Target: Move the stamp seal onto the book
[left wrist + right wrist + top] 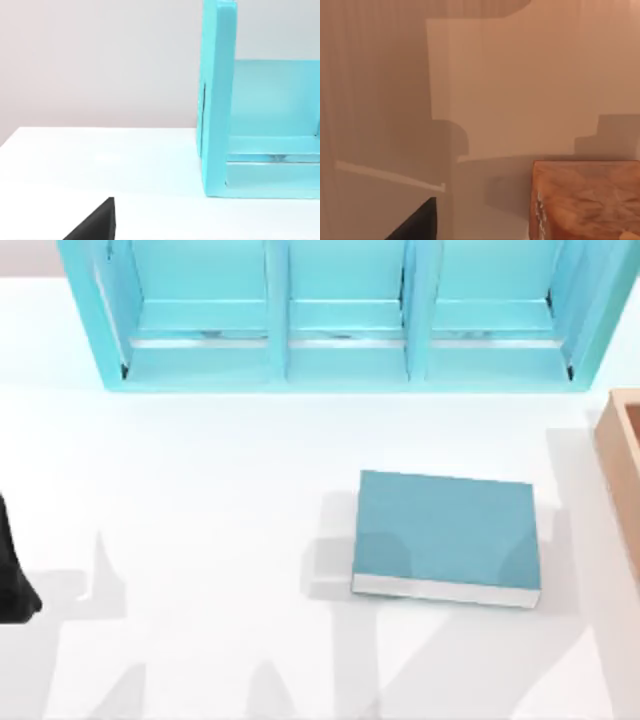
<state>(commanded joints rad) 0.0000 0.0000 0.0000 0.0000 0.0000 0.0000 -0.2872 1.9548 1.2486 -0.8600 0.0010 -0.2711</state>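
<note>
Glossy, mottled amber stamp seal sits inside the tan wooden box; matte teal hardcover book lies flat; whether either end effector is apart cannot be told.

The white table lies open across the whole left and middle of the top view, from the lower edge up to the shelf unit, which walls off the upper part. The book lies flat right of centre, with bare table on all its sides. A wooden box blocks the right edge, a narrow lane between it and the book. A dark arm intrudes at the left edge. In the right wrist view, tan wooden walls close in around the stamp seal.
</note>
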